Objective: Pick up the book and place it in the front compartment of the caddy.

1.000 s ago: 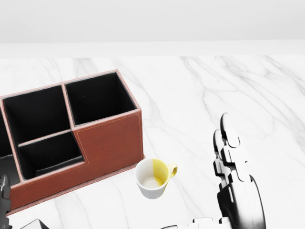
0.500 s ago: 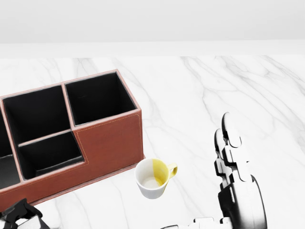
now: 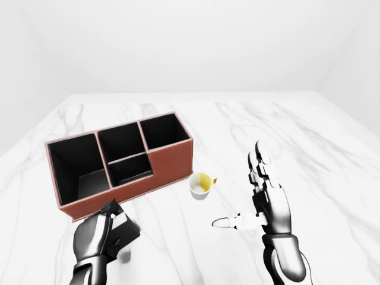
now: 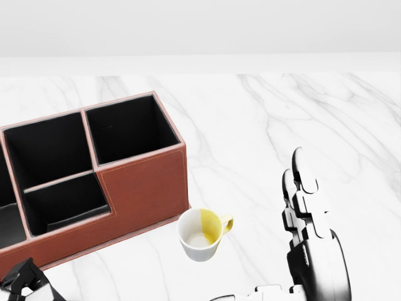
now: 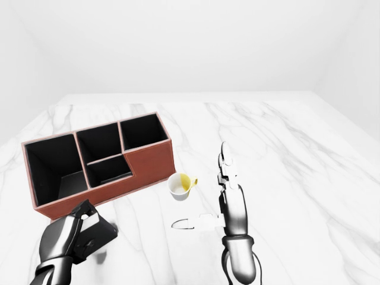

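My left hand (image 3: 107,230) is shut on the dark book (image 3: 126,230) and holds it tilted above the marble, just below the caddy's near left corner in the left-eye view. The book's corner also shows at the bottom left of the head view (image 4: 25,279). The brown leather caddy (image 3: 172,161) has black compartments, with a low one (image 3: 129,170) at its middle near side. My right hand (image 3: 240,193) is open and empty, fingers pointing up, to the right of the caddy.
A white mug with a yellow side (image 3: 200,185) stands on the marble table (image 3: 309,154) between the caddy's right end and my right hand. White walls stand beyond the table's far edge.
In the head view, my left hand with the book has shifted a little at the bottom left corner, below the caddy. The right hand, mug and caddy have not moved.
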Robot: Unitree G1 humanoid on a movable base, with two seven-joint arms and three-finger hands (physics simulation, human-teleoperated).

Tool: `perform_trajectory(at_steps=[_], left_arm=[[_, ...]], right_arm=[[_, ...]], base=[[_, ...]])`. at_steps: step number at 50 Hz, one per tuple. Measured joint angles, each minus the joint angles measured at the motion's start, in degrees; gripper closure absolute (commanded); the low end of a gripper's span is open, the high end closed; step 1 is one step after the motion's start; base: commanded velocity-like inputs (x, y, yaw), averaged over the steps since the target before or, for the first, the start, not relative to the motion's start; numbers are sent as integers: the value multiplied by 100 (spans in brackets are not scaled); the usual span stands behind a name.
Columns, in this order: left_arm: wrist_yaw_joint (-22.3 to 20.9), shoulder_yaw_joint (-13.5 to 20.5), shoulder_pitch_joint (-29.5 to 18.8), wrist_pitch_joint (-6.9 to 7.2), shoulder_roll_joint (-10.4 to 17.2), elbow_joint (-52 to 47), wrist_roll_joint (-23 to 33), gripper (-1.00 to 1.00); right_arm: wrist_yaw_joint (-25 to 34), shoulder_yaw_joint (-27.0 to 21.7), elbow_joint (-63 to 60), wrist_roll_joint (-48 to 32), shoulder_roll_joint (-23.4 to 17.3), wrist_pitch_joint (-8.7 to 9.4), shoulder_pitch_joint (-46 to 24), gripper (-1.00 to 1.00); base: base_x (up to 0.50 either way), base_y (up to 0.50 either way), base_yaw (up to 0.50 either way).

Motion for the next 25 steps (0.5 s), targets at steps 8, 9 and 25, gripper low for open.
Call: perform_trajectory(at_steps=[8, 9, 25], left_arm=[[-148, 54, -59, 1, -29, -76, -54, 100], [-188, 70, -66, 1, -40, -133, -82, 100], [-1595, 470, -562, 1, -145, -1434, -933, 100]], right_arm=[[19, -46, 25, 31, 10, 16, -26, -100], [22, -52, 28, 35, 12, 18, -29, -100], [77, -125, -1, 86, 26, 34, -12, -100]], base=[[0, 0, 0], [0, 0, 0], [0, 0, 0]])
